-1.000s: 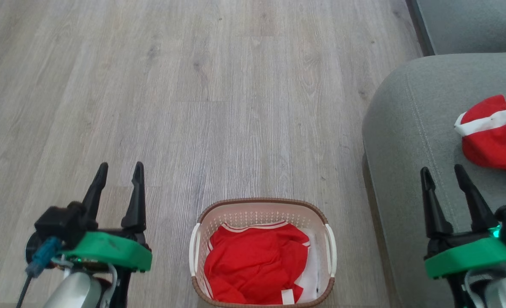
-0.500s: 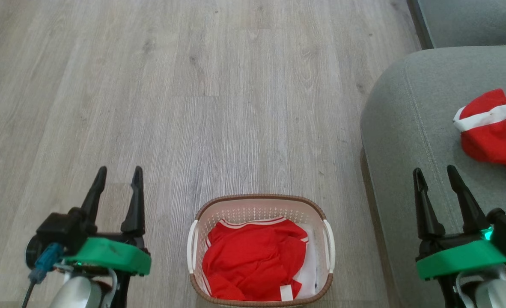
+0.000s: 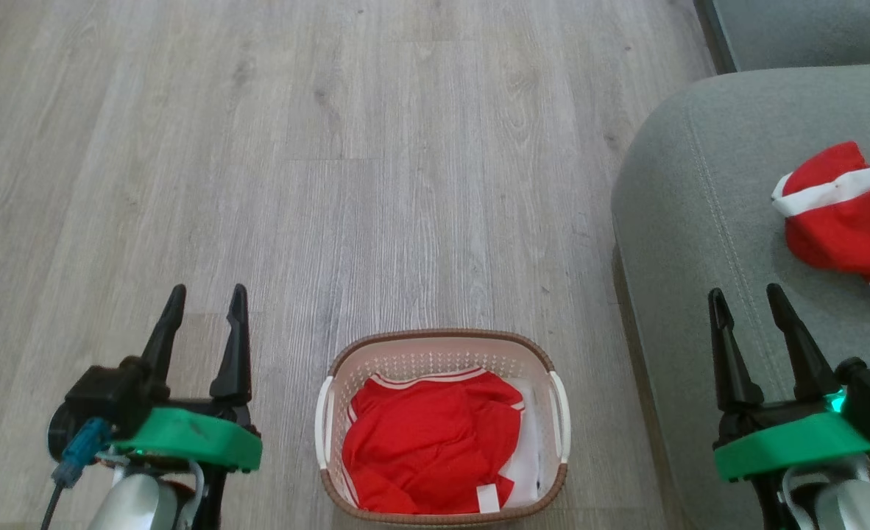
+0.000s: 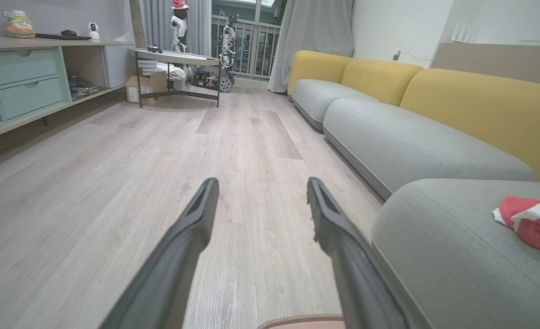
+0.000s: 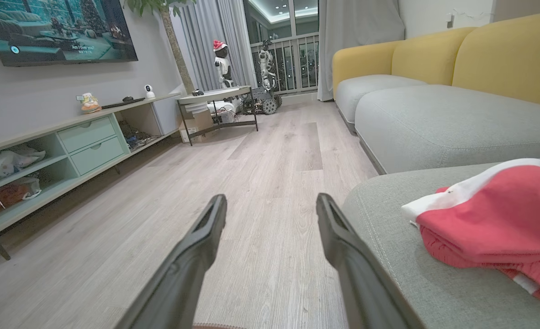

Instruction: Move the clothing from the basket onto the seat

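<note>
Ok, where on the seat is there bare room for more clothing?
Bare cushion runs from the rounded edge of the seat to the red garment lying on it, and nearer, beside the right gripper. The right side is crowded by that garment.

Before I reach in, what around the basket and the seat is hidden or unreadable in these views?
- Head view: red garment on the seat runs off the right edge; full extent unseen.
- Head view: other red garment covers the basket floor; anything beneath is hidden.
- Head view: white tag too small to read.
- Left wrist view: basket cut by the bottom edge.
</note>
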Robot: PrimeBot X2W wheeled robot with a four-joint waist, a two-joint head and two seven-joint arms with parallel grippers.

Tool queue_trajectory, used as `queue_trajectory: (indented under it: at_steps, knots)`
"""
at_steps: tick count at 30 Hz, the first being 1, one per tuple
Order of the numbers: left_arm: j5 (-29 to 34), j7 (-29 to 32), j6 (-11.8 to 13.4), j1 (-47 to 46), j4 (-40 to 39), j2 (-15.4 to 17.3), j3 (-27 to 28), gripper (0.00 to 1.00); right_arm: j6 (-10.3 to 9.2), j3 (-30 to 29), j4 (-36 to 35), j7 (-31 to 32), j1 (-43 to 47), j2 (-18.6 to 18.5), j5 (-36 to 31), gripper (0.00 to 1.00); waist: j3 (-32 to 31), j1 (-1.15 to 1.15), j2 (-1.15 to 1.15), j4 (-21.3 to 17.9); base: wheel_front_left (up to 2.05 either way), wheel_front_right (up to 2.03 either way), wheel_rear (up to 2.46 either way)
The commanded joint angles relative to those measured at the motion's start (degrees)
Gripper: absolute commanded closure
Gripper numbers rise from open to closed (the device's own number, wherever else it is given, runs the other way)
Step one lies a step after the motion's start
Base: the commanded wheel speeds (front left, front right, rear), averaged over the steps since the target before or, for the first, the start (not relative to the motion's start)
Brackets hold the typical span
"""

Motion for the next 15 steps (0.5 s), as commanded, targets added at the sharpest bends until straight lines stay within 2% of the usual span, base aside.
queue_trajectory:
  at_steps: [1, 15]
  knots:
    - [0.54, -0.69, -0.4, -1.6, -1.61, 0.43, 2.53, 0.0, -0.01, 1.17, -1.88, -0.53, -1.91, -0.93, -0.15, 0.0, 0.15, 0.0, 0.0, -0.28, 0.0, 0.0, 0.0]
    - [1.83, -0.69, -2.53, -4.06, -0.35, -0.99, 2.83, 0.0, -0.01, 0.61, -3.5, -0.42, -5.32, -1.39, -0.34, 0.0, 4.12, 0.0, 0.0, -4.27, 0.0, 0.0, 0.0]
